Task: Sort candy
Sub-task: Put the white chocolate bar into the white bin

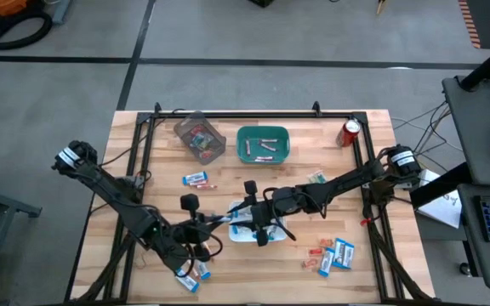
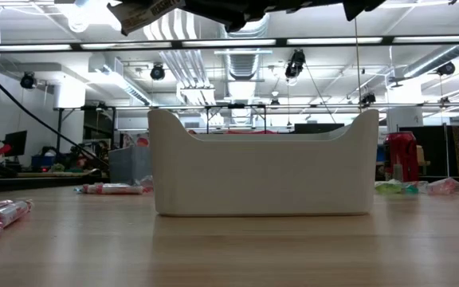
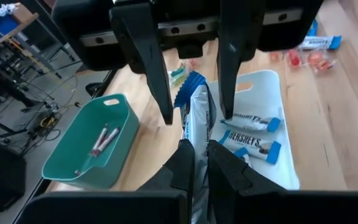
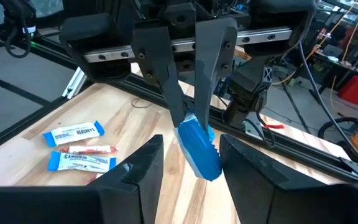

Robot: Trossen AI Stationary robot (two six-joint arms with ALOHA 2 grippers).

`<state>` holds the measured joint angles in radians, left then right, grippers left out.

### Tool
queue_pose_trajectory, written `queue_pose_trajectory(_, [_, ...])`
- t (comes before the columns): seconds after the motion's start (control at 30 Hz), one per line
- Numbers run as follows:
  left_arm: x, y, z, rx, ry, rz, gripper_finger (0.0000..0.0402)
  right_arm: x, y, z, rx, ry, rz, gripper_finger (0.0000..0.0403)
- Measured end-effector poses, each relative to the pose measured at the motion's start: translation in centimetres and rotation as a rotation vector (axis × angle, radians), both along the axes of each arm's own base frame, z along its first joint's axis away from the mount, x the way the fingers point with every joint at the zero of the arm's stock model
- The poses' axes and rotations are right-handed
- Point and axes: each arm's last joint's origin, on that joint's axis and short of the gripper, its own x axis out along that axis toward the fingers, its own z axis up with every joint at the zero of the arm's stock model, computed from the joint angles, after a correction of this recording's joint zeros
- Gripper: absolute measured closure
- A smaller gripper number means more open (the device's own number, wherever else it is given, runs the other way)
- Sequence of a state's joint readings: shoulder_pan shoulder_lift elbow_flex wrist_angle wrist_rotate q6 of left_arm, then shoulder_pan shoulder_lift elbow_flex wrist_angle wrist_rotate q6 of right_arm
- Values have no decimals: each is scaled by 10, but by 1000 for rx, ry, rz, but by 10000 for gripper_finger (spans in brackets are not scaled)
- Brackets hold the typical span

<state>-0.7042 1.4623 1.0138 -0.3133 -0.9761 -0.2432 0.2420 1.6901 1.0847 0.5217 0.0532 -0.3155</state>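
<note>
A handover is in hand: the left gripper [image 3: 194, 163] is clamped on a blue-and-white Hershey's packet [image 3: 194, 118] above the white tray [image 3: 278, 93] (at least three packets already inside), the right gripper [image 3: 194, 93] gaping around its tip. Next, I judge, the right closes just as the left lets go.

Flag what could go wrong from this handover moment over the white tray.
1. The left gripper pinches one blue-and-white packet while the right gripper stands open around its other end; if the left lets go before the right closes, the packet may drop.
2. The packet hangs by the edge of the white tray, so a dropped packet might land on the table rather than inside.
</note>
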Motion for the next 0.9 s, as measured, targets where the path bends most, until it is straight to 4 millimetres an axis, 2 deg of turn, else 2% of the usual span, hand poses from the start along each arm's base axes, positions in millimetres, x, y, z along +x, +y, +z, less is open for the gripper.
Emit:
queue_pose_trajectory(0.13, [3, 1, -3, 4, 5, 9, 393, 0, 0, 0, 0, 0, 0, 274])
queue_pose_trajectory(0.37, [6, 0, -3, 10, -3, 1, 373, 0, 0, -1, -31, 10, 16, 378])
queue_pose_trajectory(0.63, [5, 2, -2, 30, 4, 12, 338, -6, -3, 2, 5, 79, 11, 383])
queue_pose_trajectory(0.9, [3, 4, -4, 85, 42, 13, 327, -27, -11, -10, 79, 413, -109, 384])
